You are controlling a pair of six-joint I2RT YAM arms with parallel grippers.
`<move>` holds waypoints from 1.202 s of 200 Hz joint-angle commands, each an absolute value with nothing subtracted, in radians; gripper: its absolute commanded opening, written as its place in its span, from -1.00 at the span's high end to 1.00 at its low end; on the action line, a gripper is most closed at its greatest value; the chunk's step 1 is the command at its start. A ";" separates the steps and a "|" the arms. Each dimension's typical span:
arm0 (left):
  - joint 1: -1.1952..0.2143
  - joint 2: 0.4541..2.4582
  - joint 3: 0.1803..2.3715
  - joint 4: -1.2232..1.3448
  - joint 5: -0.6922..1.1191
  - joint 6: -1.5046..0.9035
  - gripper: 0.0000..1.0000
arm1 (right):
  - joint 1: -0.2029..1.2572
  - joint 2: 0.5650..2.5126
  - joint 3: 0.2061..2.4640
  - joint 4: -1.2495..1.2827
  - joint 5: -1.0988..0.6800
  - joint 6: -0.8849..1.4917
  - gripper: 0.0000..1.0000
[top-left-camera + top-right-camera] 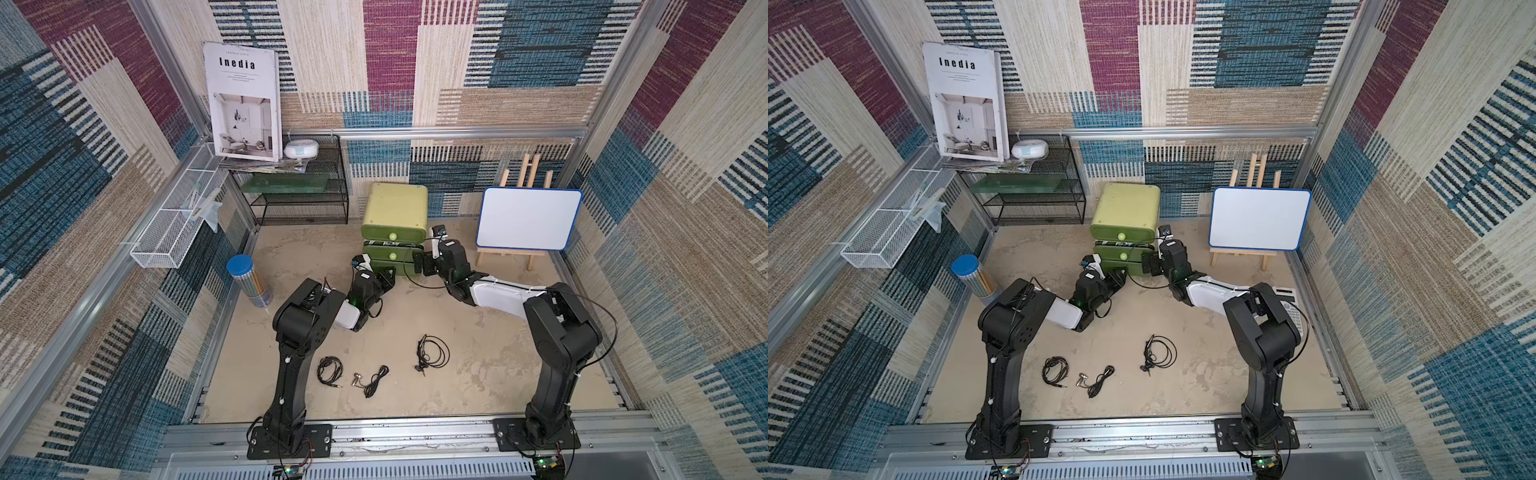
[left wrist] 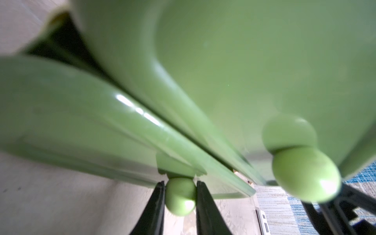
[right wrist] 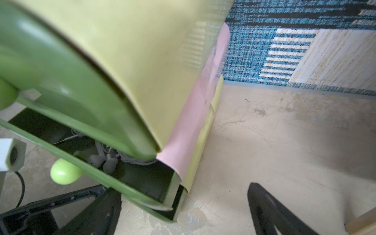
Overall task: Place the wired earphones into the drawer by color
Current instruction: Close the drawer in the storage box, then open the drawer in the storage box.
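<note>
Three bundles of black wired earphones lie on the table in both top views: one [image 1: 330,371], one [image 1: 372,380] and one [image 1: 432,353]. White earphones [image 3: 105,160] rest inside the half-open middle drawer [image 3: 130,189] of the green drawer cabinet [image 1: 395,205]. My left gripper [image 2: 180,184] is shut on the round green knob [image 2: 180,198] of the bottom drawer and sits low at the cabinet's front [image 1: 388,276]. My right gripper [image 3: 183,209] is open, with the cabinet's lower right corner between its fingers, and holds nothing.
A whiteboard on a wooden easel [image 1: 528,218] stands right of the cabinet. A blue-lidded tube of pencils [image 1: 249,276] stands at the left. A black wire shelf [image 1: 299,187] with a magazine sits back left. A calculator [image 1: 1289,309] lies by the right arm.
</note>
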State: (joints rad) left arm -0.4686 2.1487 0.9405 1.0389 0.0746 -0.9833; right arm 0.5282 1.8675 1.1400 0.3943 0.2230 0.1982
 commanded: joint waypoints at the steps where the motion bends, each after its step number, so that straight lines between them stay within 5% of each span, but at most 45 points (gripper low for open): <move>1: -0.469 2.134 0.939 1.062 0.084 -0.975 0.49 | 0.525 1.876 1.163 0.414 0.229 0.194 -0.97; 240: -0.483 2.066 0.841 1.094 0.069 -0.996 0.53 | 0.522 1.898 1.202 0.417 0.213 0.224 -0.96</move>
State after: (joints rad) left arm -0.4789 2.0865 0.8543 1.0504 0.0772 -0.9939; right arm 0.5224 1.9232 1.2179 0.3931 0.2123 0.2085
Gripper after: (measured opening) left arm 0.275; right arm 0.980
